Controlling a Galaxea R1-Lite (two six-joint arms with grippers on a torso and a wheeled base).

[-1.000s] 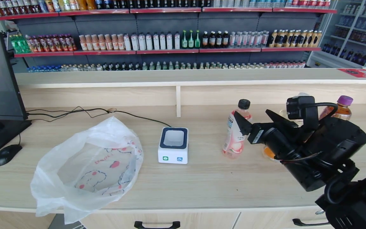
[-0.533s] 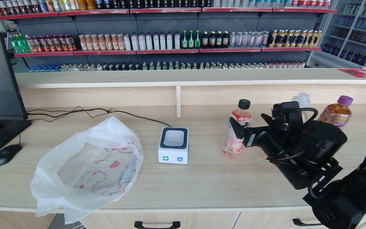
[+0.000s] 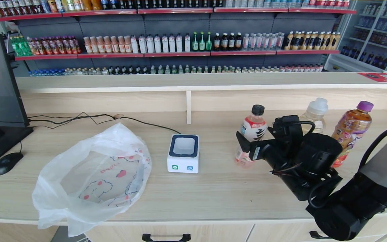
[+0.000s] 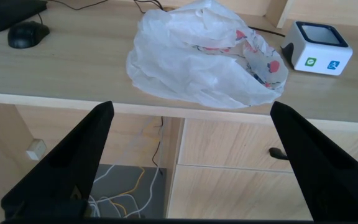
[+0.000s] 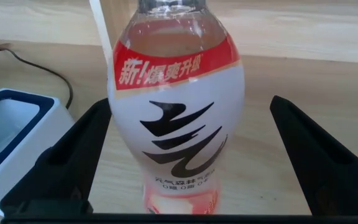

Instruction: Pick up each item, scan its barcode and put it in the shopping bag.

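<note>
Counter (image 3: pixel 213 191) holds shopping bag (image 3: pixel 92 174) at L, mouth open. R arm (image 3: pixel 317 161) stretched low & level; R gripper (image 5: pixel 191 102) jaws spread either side of upright pink bottle (image 3: pixel 251 134), contact unclear. L gripper (image 4: pixel 191 106) below counter edge facing bag, jaws spread. Scanner (image 3: pixel 183 153) btwn bag & bottle.

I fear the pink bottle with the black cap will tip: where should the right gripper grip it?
Probably around the wide labelled middle of the pink bottle, coming in level from the robot's side. It stands upright, its neck narrows, and the open right gripper faces it with a finger to each side.
</note>
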